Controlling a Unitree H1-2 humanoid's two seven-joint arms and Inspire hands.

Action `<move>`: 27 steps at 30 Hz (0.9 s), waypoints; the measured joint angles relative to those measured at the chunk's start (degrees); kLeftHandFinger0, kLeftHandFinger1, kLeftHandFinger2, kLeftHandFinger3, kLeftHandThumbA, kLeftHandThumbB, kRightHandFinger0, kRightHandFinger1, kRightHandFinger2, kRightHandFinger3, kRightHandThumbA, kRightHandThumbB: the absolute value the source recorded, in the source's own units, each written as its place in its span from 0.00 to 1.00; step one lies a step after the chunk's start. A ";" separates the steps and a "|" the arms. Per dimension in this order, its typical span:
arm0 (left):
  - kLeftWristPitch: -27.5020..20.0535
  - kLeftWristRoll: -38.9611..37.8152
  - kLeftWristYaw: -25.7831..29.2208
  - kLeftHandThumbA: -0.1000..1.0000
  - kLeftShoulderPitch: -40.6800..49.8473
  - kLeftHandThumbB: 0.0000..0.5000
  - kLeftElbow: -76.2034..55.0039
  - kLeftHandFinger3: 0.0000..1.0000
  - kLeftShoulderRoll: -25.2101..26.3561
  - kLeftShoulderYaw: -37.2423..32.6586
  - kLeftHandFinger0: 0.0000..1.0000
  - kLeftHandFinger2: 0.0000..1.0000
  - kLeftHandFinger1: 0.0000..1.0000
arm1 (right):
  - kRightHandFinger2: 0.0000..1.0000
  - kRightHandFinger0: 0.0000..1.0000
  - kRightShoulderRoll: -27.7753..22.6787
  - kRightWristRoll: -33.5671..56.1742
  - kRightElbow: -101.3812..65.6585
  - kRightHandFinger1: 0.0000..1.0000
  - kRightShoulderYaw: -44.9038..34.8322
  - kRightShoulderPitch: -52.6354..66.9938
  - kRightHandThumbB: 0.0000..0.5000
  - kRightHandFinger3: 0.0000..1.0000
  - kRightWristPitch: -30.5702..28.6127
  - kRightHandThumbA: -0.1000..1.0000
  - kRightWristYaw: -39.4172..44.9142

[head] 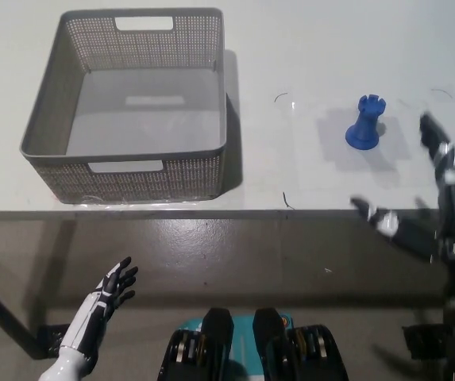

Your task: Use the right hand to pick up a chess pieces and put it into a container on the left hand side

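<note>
Right hand (437, 214), spread and holding nothing, is moving towards the upright rook (365, 123); it should close round the narrow stem without tipping it. Left hand (108, 292) rests low, fingers apart.

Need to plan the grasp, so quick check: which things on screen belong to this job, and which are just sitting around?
Part of the job:
- blue rook, upright on the table
- grey basket, empty, on the table's left
- right hand, open, moving towards the rook

Just there:
- left hand, open, resting low below the table edge
- small dark marks on the tabletop
</note>
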 measured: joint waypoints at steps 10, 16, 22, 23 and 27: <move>0.08 0.03 -0.02 1.00 0.68 0.50 -0.98 1.00 0.00 -0.27 1.00 1.00 1.00 | 1.00 1.00 -3.79 -0.39 15.73 1.00 -3.28 -14.34 0.57 1.00 4.97 1.00 -0.56; 0.07 0.05 -0.02 1.00 0.70 0.48 -0.98 1.00 0.00 -0.79 1.00 1.00 1.00 | 1.00 1.00 -5.39 -0.10 30.68 1.00 -4.32 -23.45 0.59 1.00 5.66 1.00 -1.07; 0.07 0.04 -0.03 1.00 0.68 0.50 -0.98 1.00 0.00 -1.24 1.00 1.00 1.00 | 1.00 1.00 -5.57 1.45 45.21 1.00 -5.14 -30.28 0.73 1.00 6.02 1.00 -1.33; 0.07 0.04 -0.03 1.00 0.69 0.49 -0.98 1.00 0.00 -1.30 1.00 1.00 1.00 | 1.00 1.00 -5.59 1.61 46.87 1.00 -5.14 -30.89 0.73 1.00 6.00 1.00 -1.41; 0.08 0.04 -0.03 1.00 0.70 0.47 -0.99 1.00 0.00 -1.34 1.00 1.00 1.00 | 1.00 1.00 -5.59 2.04 56.23 1.00 -5.07 -34.14 0.79 1.00 5.15 1.00 -1.94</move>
